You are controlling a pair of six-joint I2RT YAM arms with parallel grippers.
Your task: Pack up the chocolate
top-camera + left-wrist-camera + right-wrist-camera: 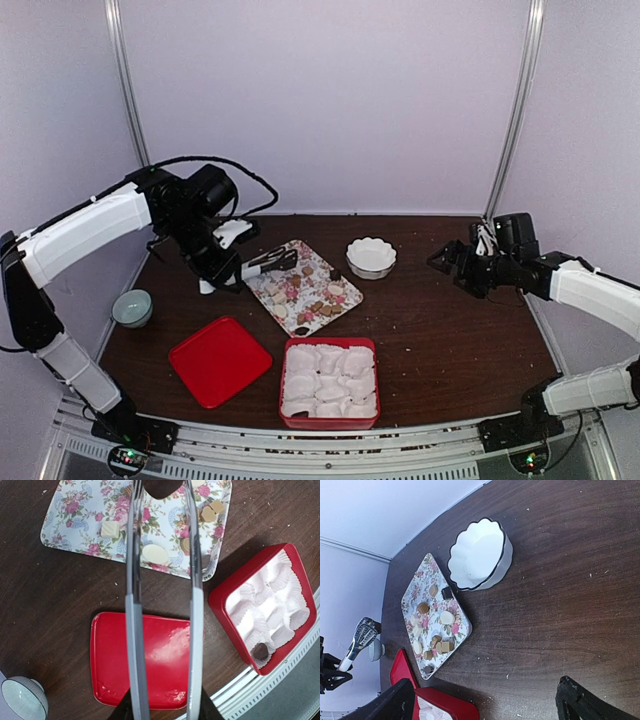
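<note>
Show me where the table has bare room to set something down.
Most room: the table right of the box, bordered by the white bowl and right claw. A smaller patch lies between the small bowl and lid. Crowded: tray, lid and box sit close, tongs over the tray.

Reaches forward with left arm (85,230), elbow raised; clamps left end effector (165,711) on tongs (194,605). Holds right arm (590,290) bent low, right end effector (482,695) spread wide.

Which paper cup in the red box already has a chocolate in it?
The corner cup on the side facing the red lid, closest to the front edge of the table. It holds one dark brown chocolate; the other cups look empty.
</note>
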